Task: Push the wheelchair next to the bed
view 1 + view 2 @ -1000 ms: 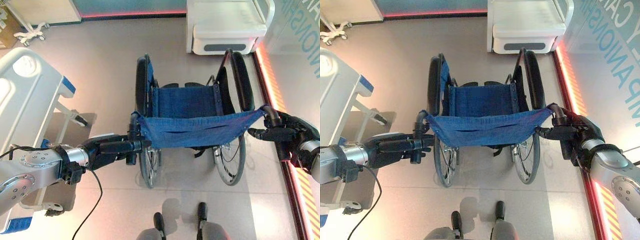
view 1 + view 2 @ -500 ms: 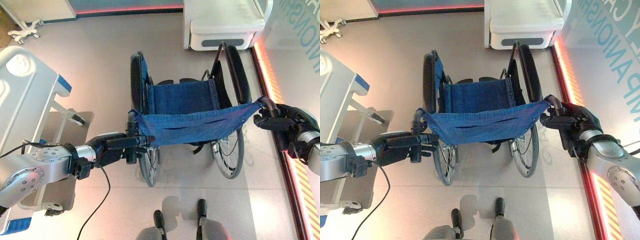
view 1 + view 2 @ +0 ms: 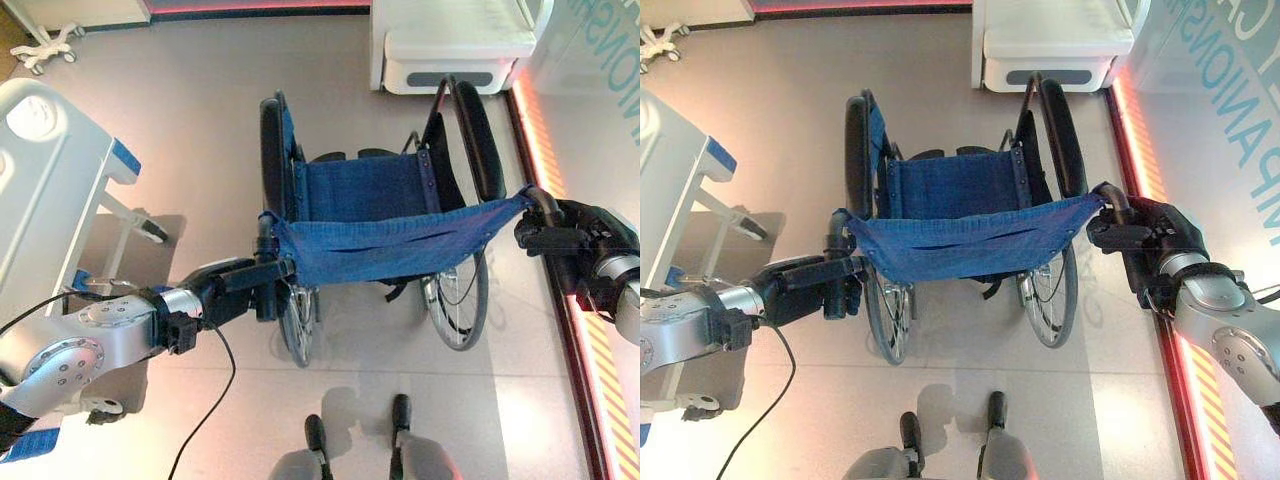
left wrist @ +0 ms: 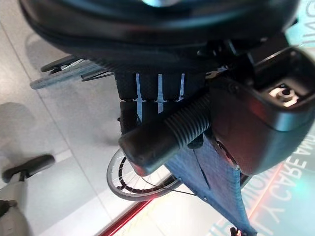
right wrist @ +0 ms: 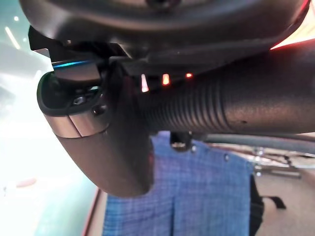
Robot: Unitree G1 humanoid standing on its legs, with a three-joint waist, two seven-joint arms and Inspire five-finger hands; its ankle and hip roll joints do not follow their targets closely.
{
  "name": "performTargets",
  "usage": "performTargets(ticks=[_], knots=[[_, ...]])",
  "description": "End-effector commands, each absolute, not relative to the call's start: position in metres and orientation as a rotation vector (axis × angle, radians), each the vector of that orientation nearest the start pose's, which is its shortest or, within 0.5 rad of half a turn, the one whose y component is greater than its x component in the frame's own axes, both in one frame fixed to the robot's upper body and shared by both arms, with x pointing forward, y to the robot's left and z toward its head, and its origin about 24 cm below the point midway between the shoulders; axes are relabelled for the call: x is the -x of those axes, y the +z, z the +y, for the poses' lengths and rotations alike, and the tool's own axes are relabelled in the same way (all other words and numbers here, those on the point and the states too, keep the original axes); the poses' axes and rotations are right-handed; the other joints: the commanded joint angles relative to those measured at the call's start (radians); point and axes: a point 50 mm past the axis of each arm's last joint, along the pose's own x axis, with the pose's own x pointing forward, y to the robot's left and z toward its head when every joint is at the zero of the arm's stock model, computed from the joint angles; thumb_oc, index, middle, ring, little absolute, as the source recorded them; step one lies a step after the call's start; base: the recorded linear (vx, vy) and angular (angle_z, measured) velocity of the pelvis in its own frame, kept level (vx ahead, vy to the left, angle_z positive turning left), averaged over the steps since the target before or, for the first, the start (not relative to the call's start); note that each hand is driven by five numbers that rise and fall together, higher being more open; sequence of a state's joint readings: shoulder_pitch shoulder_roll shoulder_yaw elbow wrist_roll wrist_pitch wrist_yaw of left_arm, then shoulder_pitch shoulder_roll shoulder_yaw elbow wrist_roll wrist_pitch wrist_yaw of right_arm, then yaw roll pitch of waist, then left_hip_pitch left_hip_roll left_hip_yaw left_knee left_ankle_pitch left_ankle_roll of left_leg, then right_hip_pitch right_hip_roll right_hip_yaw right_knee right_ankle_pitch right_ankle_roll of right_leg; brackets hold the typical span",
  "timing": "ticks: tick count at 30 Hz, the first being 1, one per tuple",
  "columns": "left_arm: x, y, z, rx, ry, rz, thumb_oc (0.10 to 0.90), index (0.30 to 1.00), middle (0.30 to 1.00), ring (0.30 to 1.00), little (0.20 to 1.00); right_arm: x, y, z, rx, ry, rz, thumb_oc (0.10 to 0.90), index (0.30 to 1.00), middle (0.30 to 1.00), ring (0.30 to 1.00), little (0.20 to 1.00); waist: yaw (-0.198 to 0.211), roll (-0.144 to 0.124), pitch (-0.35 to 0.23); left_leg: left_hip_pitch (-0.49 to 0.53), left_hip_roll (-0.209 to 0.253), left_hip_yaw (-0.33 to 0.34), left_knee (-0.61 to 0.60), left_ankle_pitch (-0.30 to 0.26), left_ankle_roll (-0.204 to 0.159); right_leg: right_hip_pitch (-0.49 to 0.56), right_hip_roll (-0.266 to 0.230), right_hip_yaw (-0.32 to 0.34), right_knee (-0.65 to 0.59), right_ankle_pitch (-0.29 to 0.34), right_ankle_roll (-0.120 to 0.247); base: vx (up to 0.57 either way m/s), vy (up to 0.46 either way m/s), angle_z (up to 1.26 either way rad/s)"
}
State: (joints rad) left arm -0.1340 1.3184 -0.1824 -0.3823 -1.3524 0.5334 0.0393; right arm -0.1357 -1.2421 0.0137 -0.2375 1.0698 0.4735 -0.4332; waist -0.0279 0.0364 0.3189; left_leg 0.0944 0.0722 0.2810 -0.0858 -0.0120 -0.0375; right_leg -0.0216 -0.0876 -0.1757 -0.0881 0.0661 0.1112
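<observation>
A black-framed wheelchair (image 3: 380,215) with a blue fabric seat and backrest stands on the floor ahead, facing away from me. My left hand (image 3: 235,290) is shut on its left push handle (image 4: 167,137), the ribbed grip lying between thumb and fingers. The right push handle (image 5: 226,105) is wrapped by my right hand (image 3: 575,245), which is shut on it by the red floor strip. The white hospital bed (image 3: 45,170) with blue corner trim stands at the left, a gap of floor between it and the wheelchair.
A white medical cabinet (image 3: 455,45) stands straight ahead of the wheelchair at the back. A glowing red strip (image 3: 560,300) and a wall run along the right. A wheeled white stand base (image 3: 45,45) sits at the far left back.
The whole picture has shifted as I move; the wheelchair has rolled a little forward toward the cabinet. Both hands have just closed on the handles.
</observation>
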Motion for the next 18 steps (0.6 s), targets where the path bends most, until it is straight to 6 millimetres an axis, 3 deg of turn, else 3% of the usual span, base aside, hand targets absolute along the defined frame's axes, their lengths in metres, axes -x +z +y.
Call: performTargets(ticks=[1, 7, 9, 12, 13, 14, 16, 17, 18], knots=[[-0.251, 0.220, 0.235, -0.024, -0.372, 0.113, 0.400, 0.300, 0.300, 0.300, 0.300, -0.262, 0.189, -0.283, 0.247, -0.157, 0.162, 0.400, 0.300, 0.300, 0.300, 0.300, -0.020, -0.013, -0.010, -0.064, 0.006, -0.003, 0.008, 0.069, -0.021, 0.025, 0.004, -0.056, 0.032, -0.012, -0.006, -0.01, -0.072, 0.00], [-0.249, 0.223, 0.239, -0.002, -0.330, 0.093, 0.400, 0.300, 0.300, 0.300, 0.300, -0.260, 0.191, -0.279, 0.253, -0.115, 0.157, 0.400, 0.300, 0.300, 0.300, 0.300, -0.014, -0.023, -0.014, -0.065, 0.022, -0.005, 0.038, 0.065, -0.027, 0.025, 0.015, -0.071, 0.054, -0.031, -0.020, 0.01, -0.116, 0.00], [-0.247, 0.224, 0.243, 0.015, -0.304, 0.084, 0.400, 0.300, 0.300, 0.300, 0.300, -0.259, 0.193, -0.276, 0.258, -0.085, 0.160, 0.400, 0.300, 0.300, 0.300, 0.300, -0.007, -0.034, -0.014, -0.075, 0.040, -0.012, 0.099, 0.049, -0.033, 0.029, 0.017, -0.083, 0.071, -0.040, -0.031, 0.06, -0.222, 0.02], [-0.246, 0.225, 0.251, 0.039, -0.253, 0.064, 0.400, 0.300, 0.300, 0.300, 0.300, -0.261, 0.195, -0.266, 0.251, -0.013, 0.166, 0.400, 0.300, 0.300, 0.300, 0.300, 0.007, -0.063, -0.011, -0.126, 0.081, -0.016, 0.302, 0.028, -0.042, 0.022, 0.013, -0.108, 0.118, -0.053, -0.056, 0.06, -0.205, 0.00], [-0.246, 0.225, 0.251, 0.039, -0.253, 0.064, 0.400, 0.300, 0.300, 0.300, 0.300, -0.262, 0.195, -0.266, 0.251, -0.013, 0.166, 0.400, 0.300, 0.300, 0.300, 0.300, 0.006, -0.063, -0.011, -0.127, 0.082, -0.016, 0.304, 0.027, -0.042, 0.022, 0.013, -0.108, 0.118, -0.053, -0.057, 0.09, -0.299, -0.02], [-0.246, 0.224, 0.256, 0.063, -0.218, 0.053, 0.400, 0.300, 0.300, 0.300, 0.300, -0.264, 0.193, -0.259, 0.256, 0.034, 0.170, 0.400, 0.300, 0.300, 0.300, 0.300, 0.024, -0.080, 0.009, -0.217, 0.107, -0.060, 0.553, 0.089, -0.057, 0.024, 0.024, -0.108, 0.149, -0.065, -0.088, 0.07, -0.224, -0.17], [-0.246, 0.219, 0.259, 0.073, -0.195, 0.061, 0.400, 0.300, 0.300, 0.300, 0.300, -0.266, 0.189, -0.254, 0.259, 0.061, 0.171, 0.400, 0.300, 0.300, 0.300, 0.300, 0.033, -0.081, 0.022, -0.273, 0.108, -0.087, 0.636, 0.123, -0.061, 0.030, 0.037, -0.104, 0.165, -0.074, -0.101, 0.12, -0.205, -0.45], [-0.246, 0.215, 0.261, 0.085, -0.182, 0.079, 0.400, 0.300, 0.300, 0.300, 0.300, -0.267, 0.186, -0.249, 0.261, 0.074, 0.175, 0.400, 0.300, 0.300, 0.300, 0.300, 0.039, -0.089, 0.031, -0.317, 0.112, -0.088, 0.739, 0.130, -0.055, 0.043, 0.042, -0.098, 0.175, -0.083, -0.116, 0.19, -0.135, -0.37], [-0.246, 0.212, 0.262, 0.100, -0.171, 0.091, 0.400, 0.300, 0.300, 0.300, 0.300, -0.268, 0.184, -0.246, 0.260, 0.089, 0.174, 0.400, 0.300, 0.300, 0.300, 0.300, 0.042, -0.091, 0.034, -0.332, 0.111, -0.092, 0.753, 0.135, -0.050, 0.051, 0.045, -0.094, 0.180, -0.087, -0.119, 0.20, -0.059, -0.06]])
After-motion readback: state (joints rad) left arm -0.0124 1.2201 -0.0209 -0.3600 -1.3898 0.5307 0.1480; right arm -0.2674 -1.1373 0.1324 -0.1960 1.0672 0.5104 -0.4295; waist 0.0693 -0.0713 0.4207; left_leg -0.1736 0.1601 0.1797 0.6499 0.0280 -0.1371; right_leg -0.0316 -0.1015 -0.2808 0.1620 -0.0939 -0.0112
